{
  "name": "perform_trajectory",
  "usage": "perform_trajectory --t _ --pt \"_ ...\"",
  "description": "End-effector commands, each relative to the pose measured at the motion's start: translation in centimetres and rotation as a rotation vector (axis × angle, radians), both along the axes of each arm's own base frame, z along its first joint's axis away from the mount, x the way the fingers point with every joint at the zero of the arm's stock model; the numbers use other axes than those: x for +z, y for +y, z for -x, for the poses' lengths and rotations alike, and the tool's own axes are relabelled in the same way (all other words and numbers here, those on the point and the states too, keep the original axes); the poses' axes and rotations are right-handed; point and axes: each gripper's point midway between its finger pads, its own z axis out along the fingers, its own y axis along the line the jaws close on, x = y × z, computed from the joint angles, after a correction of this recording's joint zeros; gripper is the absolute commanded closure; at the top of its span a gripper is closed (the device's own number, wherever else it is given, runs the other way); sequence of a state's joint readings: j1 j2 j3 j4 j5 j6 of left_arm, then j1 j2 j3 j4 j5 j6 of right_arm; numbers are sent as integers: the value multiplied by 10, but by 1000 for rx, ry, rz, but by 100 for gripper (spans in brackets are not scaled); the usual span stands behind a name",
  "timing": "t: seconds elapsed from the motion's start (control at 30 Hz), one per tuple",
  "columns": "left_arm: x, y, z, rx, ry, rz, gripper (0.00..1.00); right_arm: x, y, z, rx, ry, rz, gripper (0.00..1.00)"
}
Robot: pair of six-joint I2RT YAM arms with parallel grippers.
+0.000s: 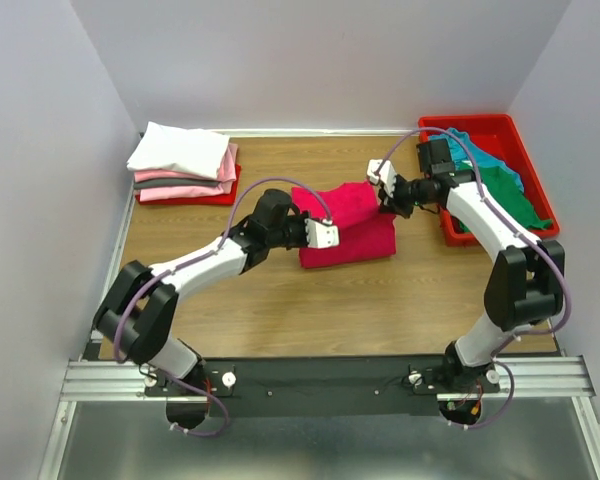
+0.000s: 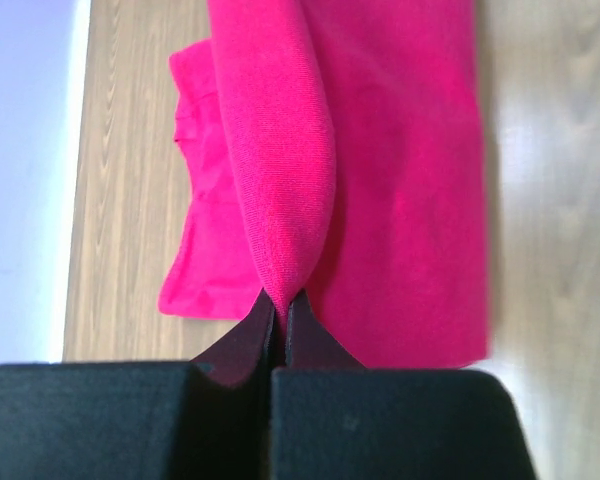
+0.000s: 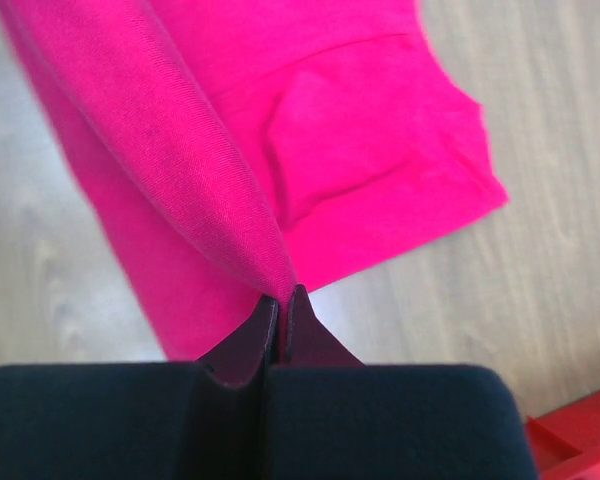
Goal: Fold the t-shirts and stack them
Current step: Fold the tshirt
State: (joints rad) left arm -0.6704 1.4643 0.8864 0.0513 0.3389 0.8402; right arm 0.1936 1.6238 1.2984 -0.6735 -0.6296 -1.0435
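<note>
crimson t-shirt (image 1: pixel 365 245) 1 | red trays (image 1: pixel 505 125) 2 | arms (image 1: pixel 205 265) 2 | stacked shirts (image 1: pixel 185 150) count unclear

Robot lab test cell
Plain pale walls (image 1: pixel 40 150) box in a wooden tabletop (image 1: pixel 280 310); an aluminium rail (image 1: pixel 105 378) at bottom carries robot arms (image 1: pixel 195 268).

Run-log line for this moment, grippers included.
step: folding | left gripper: shut on crimson t-shirt | right gripper: shut on crimson t-shirt | folded stack: far left | right tray: unfolded shirts
</note>
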Motion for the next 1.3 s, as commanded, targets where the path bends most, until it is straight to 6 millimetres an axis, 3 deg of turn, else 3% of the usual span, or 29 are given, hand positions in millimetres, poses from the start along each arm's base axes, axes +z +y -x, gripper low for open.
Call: perform_trajectory --t 0.0,0.07,0.27,0.47,0.57,0.73,1.27 --pt "9 -5 -32 -13 -63 25 100 14 1 -46 -123 -60 -33 99" --pt "10 -2 -47 10 -75 34 100 19 2 -60 -152 -81 -41 100" --pt "13 6 -79 66 -115 51 100 10 5 -85 -191 -88 -53 100" --pt "11 12 -101 125 -135 72 100 4 9 -104 -241 -94 -91 100" --pt "0 12 -111 145 -113 52 100 4 10 -117 -258 -106 -98 100" --pt "-21 13 -121 163 -76 15 100 -13 12 -132 -275 -81 -93 100" --pt "-34 22 -146 252 -56 -6 100 -37 18 -160 -332 -43 -120 100"
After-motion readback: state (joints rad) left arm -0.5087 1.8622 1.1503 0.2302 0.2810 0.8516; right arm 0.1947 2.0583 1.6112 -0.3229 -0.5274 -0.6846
